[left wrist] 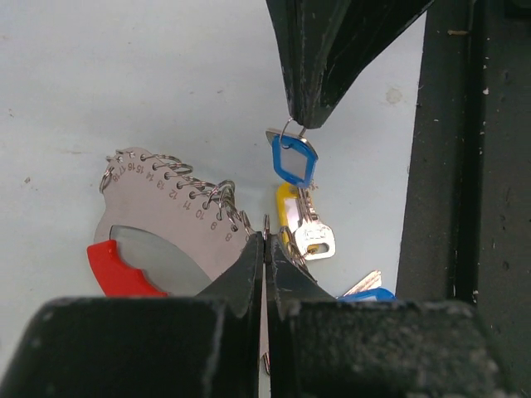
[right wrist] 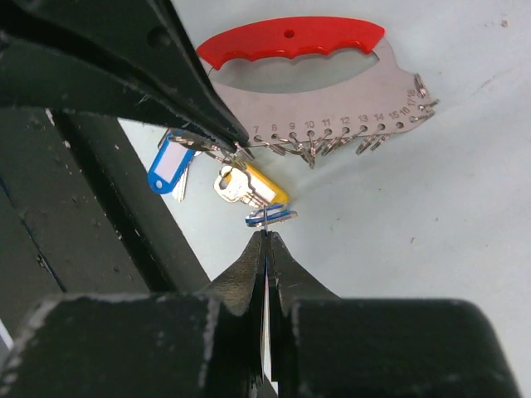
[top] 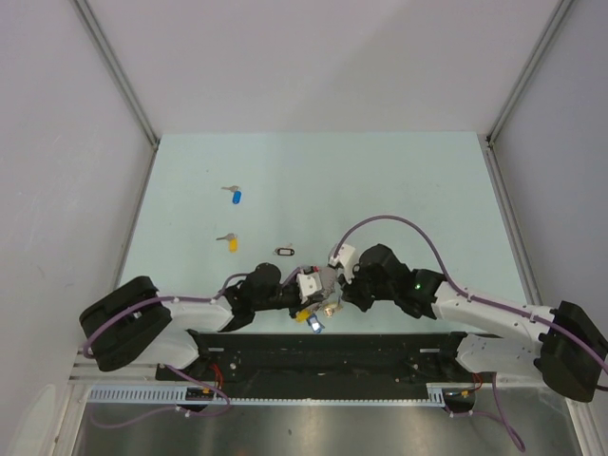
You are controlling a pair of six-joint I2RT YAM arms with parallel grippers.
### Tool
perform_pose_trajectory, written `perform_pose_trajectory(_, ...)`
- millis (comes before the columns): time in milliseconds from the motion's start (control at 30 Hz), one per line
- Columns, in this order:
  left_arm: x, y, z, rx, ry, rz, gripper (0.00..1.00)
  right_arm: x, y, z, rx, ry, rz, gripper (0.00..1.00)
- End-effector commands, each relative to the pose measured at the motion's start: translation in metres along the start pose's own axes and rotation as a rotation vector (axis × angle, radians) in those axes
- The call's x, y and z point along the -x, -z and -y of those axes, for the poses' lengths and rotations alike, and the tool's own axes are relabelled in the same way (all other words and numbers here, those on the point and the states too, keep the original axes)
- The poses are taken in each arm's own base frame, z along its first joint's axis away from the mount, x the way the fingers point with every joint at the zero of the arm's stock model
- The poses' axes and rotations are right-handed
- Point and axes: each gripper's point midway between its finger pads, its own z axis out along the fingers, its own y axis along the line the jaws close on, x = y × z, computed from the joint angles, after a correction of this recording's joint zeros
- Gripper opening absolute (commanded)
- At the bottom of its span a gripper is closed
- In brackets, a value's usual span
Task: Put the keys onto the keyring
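The keyring [left wrist: 166, 220] is a silver numbered plate with a red grip [right wrist: 290, 40] and a row of small wire loops along its edge. My left gripper [left wrist: 266, 242] is shut on one of those loops. My right gripper [right wrist: 267, 236] is shut on the wire loop of a blue-tagged key [left wrist: 294, 159], right beside the left fingertips. A yellow-headed key [right wrist: 259, 187] and another blue-tagged key [right wrist: 170, 171] hang from the plate. Both grippers meet low in the top view, near the keyring [top: 316, 309]. Two loose keys lie on the table, one blue [top: 235, 196] and one yellow [top: 229, 241].
A small black-rimmed oval tag [top: 285, 251] lies just beyond the grippers. The black mounting rail [top: 323, 347] runs along the near edge under the keyring. Grey walls close the table on the left, right and far sides.
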Motion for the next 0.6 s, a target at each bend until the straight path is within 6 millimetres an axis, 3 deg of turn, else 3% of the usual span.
perform_pose_trajectory(0,0.024,0.006,0.001,-0.031,-0.065,0.113,0.0,0.023,0.001,-0.01,0.032,0.125,0.06,0.0)
perform_pose_trajectory(567,0.035,0.017,0.022,-0.153,-0.149,0.205,0.0,0.023,-0.013,-0.023,0.118,0.313,0.011,0.0)
